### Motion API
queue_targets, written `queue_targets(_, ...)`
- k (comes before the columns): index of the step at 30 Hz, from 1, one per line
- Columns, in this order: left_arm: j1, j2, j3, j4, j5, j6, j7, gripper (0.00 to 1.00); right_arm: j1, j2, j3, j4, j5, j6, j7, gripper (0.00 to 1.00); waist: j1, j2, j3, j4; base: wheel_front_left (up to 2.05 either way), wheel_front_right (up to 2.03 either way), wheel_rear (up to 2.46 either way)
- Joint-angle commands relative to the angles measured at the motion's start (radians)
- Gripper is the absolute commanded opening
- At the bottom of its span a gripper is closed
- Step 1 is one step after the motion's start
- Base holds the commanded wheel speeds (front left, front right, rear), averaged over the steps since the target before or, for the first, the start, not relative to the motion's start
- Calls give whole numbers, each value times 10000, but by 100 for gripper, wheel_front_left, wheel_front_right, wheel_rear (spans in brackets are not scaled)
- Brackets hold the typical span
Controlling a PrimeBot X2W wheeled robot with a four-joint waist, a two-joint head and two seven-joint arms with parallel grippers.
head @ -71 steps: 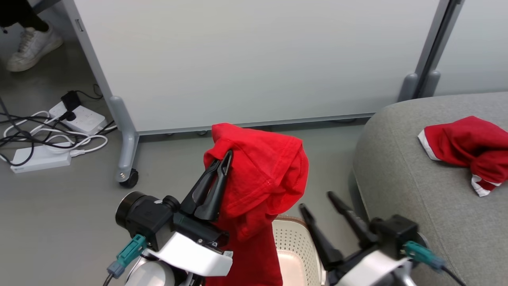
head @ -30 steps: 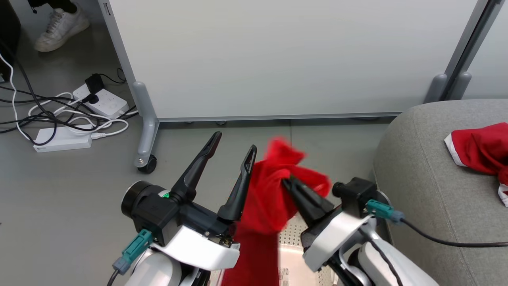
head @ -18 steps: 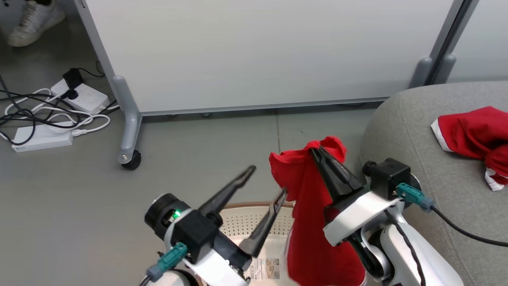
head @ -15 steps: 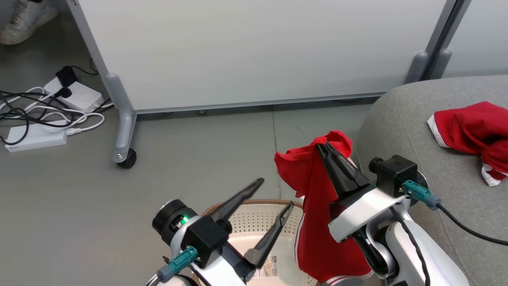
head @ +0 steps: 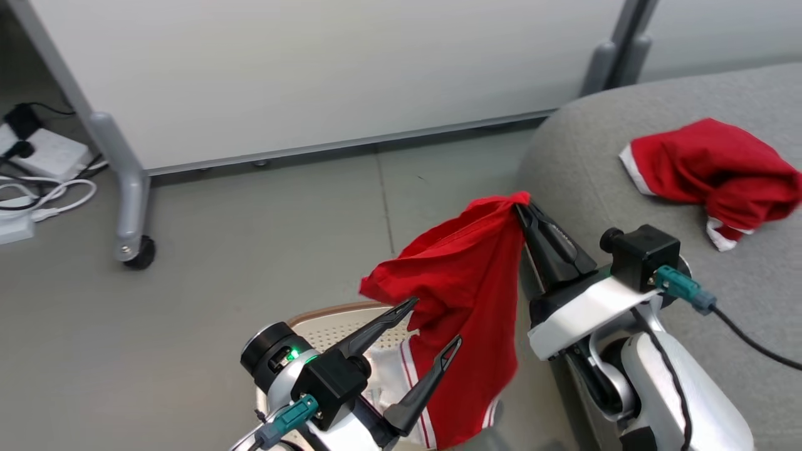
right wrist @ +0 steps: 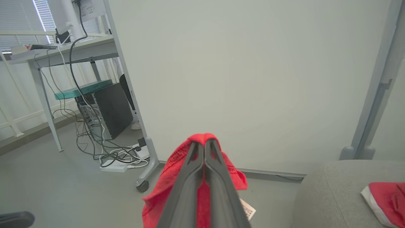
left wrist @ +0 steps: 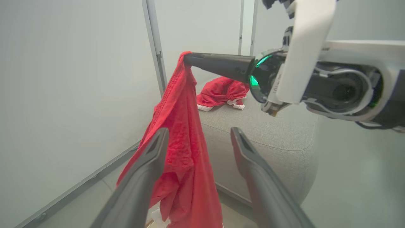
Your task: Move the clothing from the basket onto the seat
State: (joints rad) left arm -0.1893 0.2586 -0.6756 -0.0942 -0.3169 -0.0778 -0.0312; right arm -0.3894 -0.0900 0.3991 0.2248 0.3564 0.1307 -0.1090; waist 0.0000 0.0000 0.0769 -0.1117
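My right gripper (head: 520,203) is shut on the top fold of a red piece of clothing (head: 463,282), which hangs down over the basket (head: 319,316). The pinch sits beside the rounded left edge of the grey seat (head: 583,144). A second red piece with white trim (head: 708,169) lies crumpled on the seat. My left gripper (head: 433,322) is open low over the basket, holding nothing. In the left wrist view the hanging clothing (left wrist: 180,126) drapes just past my left gripper (left wrist: 197,133). The right wrist view shows my right gripper (right wrist: 204,144) pinched shut on the cloth (right wrist: 177,177).
A pale grey partition panel (head: 313,75) stands behind, its wheeled foot (head: 128,250) on the floor at left. Power strips and cables (head: 31,156) lie at the far left. A desk with a computer tower (right wrist: 110,110) stands beyond the panel.
The left gripper has let go of the clothing and dropped over the basket. The right gripper has taken it and carried it right, toward the seat. The head view has also shifted.
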Motion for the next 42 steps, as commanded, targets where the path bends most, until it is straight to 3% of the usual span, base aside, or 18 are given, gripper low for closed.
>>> queue_targets(1,-163,90,40,-97,88,50,18,100,-224,0,-140,-117,-13,2,-12,0,0,0,431,-706,0,0,0)
queue_targets(14,-592,413,-15,-439,202,51,384,100,-523,71,-1175,-344,-100,2,-298,0,0,0,1464,-3117,0,0,0)
queue_targets(22,-840,650,-37,-594,139,14,717,100,-404,185,-2011,-67,38,2,-470,0,0,0,1943,-4132,0,0,0)
queue_targets(32,-1171,735,40,-800,95,66,898,100,-1432,229,-3113,383,378,2,-906,0,0,0,2421,-4285,0,0,0)
queue_targets(42,-2053,752,287,-1277,338,86,887,100,-5272,-834,-5716,930,-321,2,-1412,0,0,0,3541,-3645,0,0,0)
